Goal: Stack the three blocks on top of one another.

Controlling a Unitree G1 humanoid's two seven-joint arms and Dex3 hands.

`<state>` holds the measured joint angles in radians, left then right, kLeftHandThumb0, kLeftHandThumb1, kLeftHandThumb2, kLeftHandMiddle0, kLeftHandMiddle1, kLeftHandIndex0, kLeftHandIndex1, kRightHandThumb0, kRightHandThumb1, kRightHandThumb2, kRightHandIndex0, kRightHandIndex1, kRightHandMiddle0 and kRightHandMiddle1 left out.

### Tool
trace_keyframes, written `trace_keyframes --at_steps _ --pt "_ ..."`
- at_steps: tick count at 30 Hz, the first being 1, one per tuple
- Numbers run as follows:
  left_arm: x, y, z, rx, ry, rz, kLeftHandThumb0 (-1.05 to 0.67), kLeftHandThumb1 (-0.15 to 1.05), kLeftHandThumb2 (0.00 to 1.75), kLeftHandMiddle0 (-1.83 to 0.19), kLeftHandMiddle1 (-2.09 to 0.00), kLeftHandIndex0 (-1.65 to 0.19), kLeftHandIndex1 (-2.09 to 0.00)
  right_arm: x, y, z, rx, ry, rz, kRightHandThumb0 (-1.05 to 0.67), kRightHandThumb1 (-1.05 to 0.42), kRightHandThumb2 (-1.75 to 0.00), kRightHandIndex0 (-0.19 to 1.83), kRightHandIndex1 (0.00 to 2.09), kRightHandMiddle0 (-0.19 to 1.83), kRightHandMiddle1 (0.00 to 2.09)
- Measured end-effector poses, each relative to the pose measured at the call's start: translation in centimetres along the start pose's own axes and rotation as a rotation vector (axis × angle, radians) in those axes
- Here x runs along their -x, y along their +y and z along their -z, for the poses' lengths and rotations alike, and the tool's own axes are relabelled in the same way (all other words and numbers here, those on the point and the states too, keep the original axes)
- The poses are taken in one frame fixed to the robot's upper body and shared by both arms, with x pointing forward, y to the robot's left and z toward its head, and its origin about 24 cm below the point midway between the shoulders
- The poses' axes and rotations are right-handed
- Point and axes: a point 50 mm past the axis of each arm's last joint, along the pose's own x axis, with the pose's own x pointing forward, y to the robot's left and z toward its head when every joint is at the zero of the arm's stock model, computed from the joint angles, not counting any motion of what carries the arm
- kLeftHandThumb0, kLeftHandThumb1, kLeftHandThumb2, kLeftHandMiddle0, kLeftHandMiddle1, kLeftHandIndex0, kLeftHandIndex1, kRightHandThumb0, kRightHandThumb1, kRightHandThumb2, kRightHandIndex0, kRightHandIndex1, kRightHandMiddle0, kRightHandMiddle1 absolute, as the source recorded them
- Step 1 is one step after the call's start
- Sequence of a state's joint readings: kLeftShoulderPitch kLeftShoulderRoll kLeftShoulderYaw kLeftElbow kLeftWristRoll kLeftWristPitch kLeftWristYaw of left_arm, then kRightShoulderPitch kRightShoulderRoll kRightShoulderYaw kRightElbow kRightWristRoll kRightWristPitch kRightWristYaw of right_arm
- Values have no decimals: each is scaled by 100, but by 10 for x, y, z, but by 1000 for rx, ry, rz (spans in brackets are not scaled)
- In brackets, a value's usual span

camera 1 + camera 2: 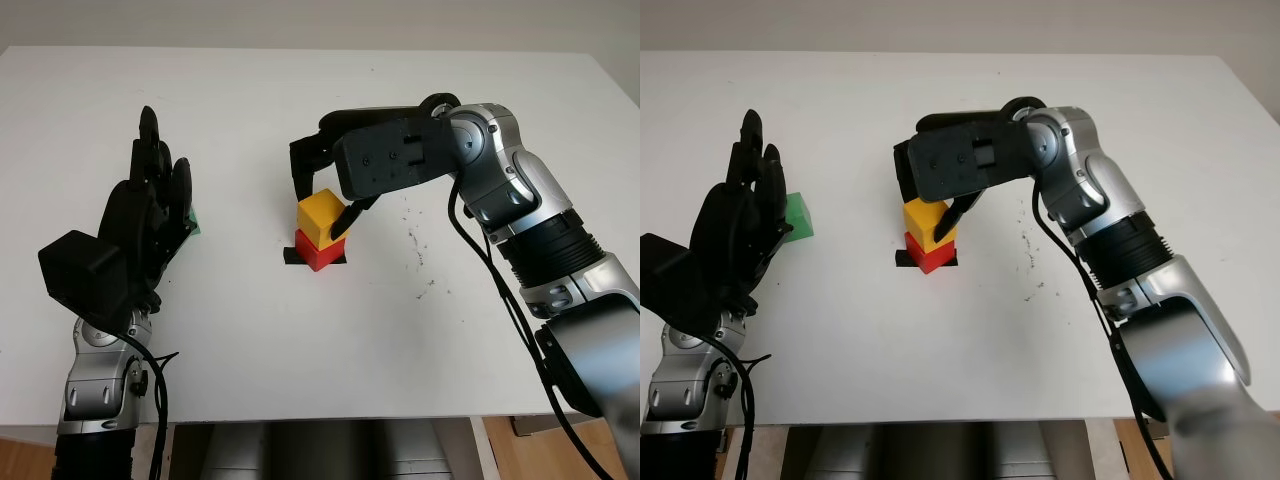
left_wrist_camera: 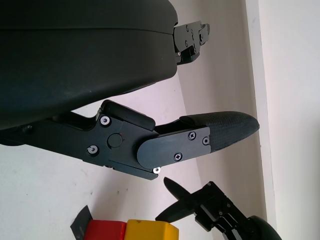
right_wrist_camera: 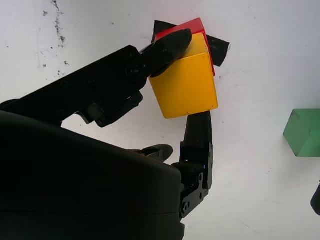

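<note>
Here, right hand [image 3: 187, 80] pinching yellow block [image 3: 185, 82] on red block [image 1: 318, 252] (mostly hidden), green block [image 1: 797, 216] apart

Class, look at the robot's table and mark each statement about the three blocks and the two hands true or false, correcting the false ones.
1. The yellow block sits on the red block. True.
2. The green block tops the stack. False: it stands on the table, apart from the stack, beside the left hand.
3. The right hand has fingers around the yellow block. True.
4. The left hand holds the red block. False: it is open, raised near the green block.
5. The red block stands on a dark mark on the table. True.
</note>
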<state>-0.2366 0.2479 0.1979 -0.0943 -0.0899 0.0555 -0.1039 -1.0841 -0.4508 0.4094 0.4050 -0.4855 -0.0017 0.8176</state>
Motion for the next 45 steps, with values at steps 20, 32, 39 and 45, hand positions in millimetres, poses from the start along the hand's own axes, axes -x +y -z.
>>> trace_keyframes --at_steps 20,32,39,45 --pt "0 0 0 -2 -3 1 -76 105 63 19 0 19 0 -2 14 6 87 -39 -105 -74 -84 -5 -7 0 -4 19" --pt "0 0 1 -1 -2 12 -75 105 64 19 0 19 0 17 -4 9 -31 -58 -116 -87 -85 -7 -19 0 -19 0" --pt "1 4 2 -4 2 7 -77 105 61 19 0 19 0 52 -41 18 -282 -118 246 -82 -104 -33 -19 0 -19 0" --pt "2 14 -1 -26 -5 -10 -75 105 53 18 -2 18 -1 53 -16 45 -558 -113 452 -70 -105 -53 -17 2 -16 3"
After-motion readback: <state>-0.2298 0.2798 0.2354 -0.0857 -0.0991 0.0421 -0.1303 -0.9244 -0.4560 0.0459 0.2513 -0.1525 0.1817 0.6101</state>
